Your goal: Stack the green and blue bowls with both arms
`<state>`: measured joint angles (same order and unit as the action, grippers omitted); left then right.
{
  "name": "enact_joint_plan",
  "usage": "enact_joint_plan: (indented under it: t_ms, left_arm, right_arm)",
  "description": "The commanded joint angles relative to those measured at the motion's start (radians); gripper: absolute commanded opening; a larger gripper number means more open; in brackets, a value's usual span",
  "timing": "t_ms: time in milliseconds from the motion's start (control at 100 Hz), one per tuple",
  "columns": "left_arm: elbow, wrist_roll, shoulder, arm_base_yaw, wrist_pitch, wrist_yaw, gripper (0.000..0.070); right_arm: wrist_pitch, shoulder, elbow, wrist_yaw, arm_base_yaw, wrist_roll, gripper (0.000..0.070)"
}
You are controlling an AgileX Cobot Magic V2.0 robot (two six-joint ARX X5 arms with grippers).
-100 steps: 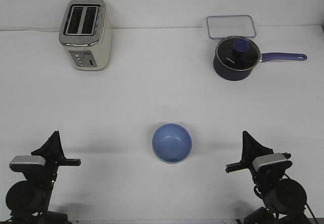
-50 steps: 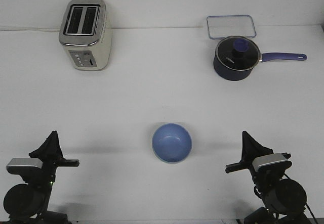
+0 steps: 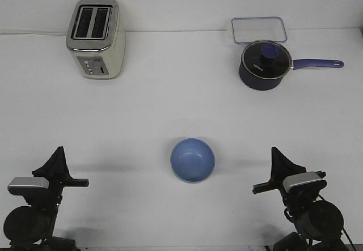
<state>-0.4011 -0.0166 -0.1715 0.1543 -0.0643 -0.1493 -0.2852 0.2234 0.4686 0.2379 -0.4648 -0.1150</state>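
Observation:
The periwinkle blue bowl (image 3: 193,159) stands upright in the middle of the white table (image 3: 170,109), near the front. A thin pale edge shows under its near rim. I cannot tell whether that is the green bowl; no separate green bowl shows anywhere. My left gripper (image 3: 57,152) is at the front left corner, its pointed fingers together and holding nothing. My right gripper (image 3: 276,152) is at the front right, its fingers together and empty too. Both grippers are well clear of the bowl, one on each side.
A cream two-slot toaster (image 3: 95,37) stands at the back left. A dark navy saucepan (image 3: 265,65) with a glass lid stands at the back right, its handle pointing right. A clear rectangular container (image 3: 258,29) lies behind it.
My left arm has barely moved. The right arm and the bowl have not moved.

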Motion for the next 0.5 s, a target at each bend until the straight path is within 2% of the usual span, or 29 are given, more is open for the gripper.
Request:
enact_joint_plan:
  t_ms: [0,60,110,280,370,490]
  left_arm:
    - [0.037,-0.068,0.012,-0.033,0.04,0.041,0.0015]
    - [0.101,-0.084,0.036,-0.073,0.091,0.124,0.0015]
    - [0.159,-0.074,0.061,-0.106,0.134,0.161,0.0015]
    - [0.324,0.01,0.149,-0.166,0.234,0.178,0.0015]
    - [0.368,0.014,0.168,-0.169,0.248,0.211,0.0014]
    - [0.388,0.021,0.168,-0.169,0.238,0.214,0.0014]
  right_arm:
    - [0.014,-0.001,0.002,-0.001,-0.007,0.007,0.0002]
    - [0.014,-0.001,0.002,-0.001,-0.007,0.007,0.0002]
    - [0.014,-0.001,0.002,-0.001,-0.007,0.007,0.0002]
    - [0.014,-0.001,0.002,-0.001,-0.007,0.007,0.0003]
    - [0.014,-0.001,0.002,-0.001,-0.007,0.007,0.0003]
    - [0.016,-0.001,0.002,-0.001,-0.007,0.007,0.0003]
